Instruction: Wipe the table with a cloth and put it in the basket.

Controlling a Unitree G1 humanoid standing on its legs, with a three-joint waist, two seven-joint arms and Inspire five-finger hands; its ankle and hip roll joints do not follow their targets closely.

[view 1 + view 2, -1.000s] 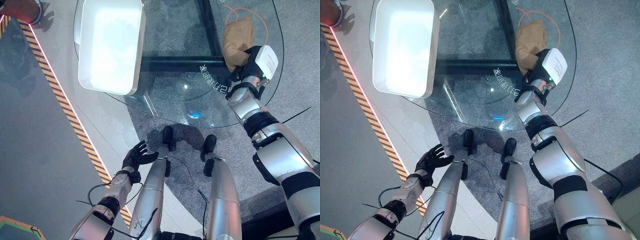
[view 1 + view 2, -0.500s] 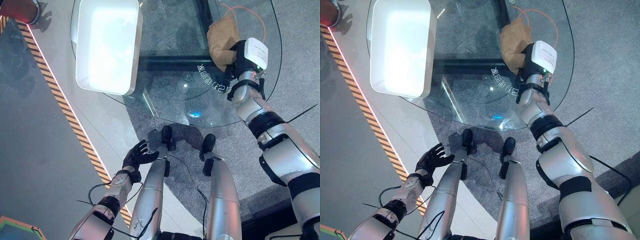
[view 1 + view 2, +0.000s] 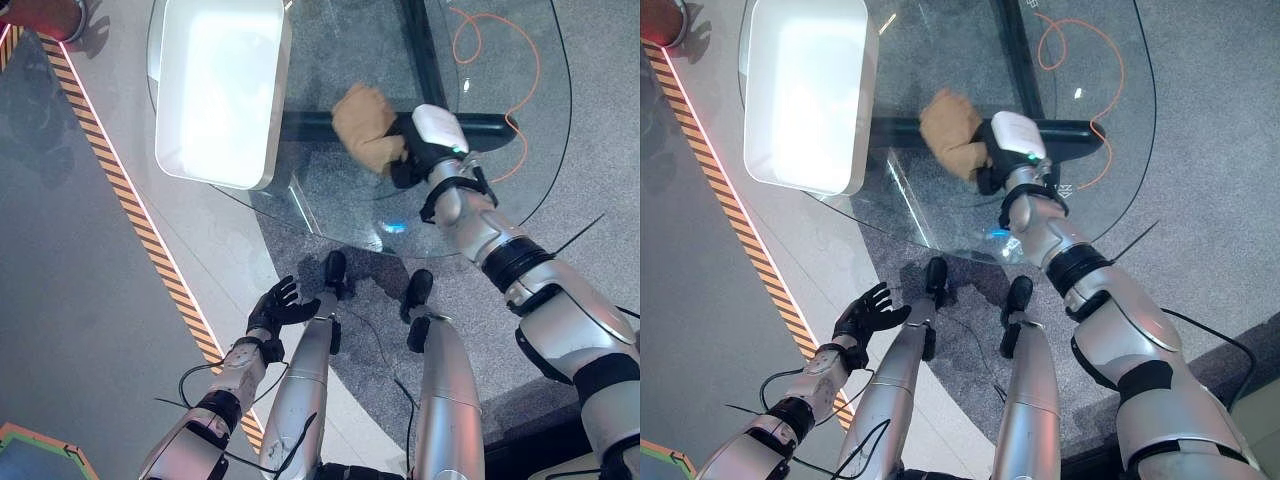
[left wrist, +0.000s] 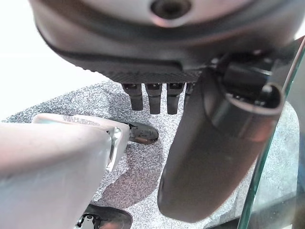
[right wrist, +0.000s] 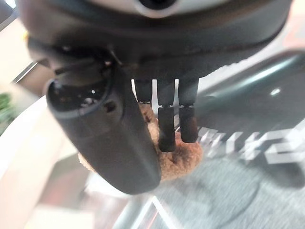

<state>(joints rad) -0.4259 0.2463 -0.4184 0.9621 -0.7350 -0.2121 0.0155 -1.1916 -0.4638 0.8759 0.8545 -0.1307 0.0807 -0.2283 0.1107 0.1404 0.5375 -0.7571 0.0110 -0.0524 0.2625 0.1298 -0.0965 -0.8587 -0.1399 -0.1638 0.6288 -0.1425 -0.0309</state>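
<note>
The brown cloth (image 3: 366,127) lies bunched on the glass table (image 3: 340,215) near the middle of the frame, and the right hand (image 3: 408,163) grips its right part with fingers (image 5: 167,129) closed on it and is dragging it along, so the cloth under the hand is hidden. The white basket (image 3: 218,90) stands at the upper left, its top edge cut off. The left hand (image 3: 278,308) hangs at the lower left below the table, fingers spread and holding nothing.
</note>
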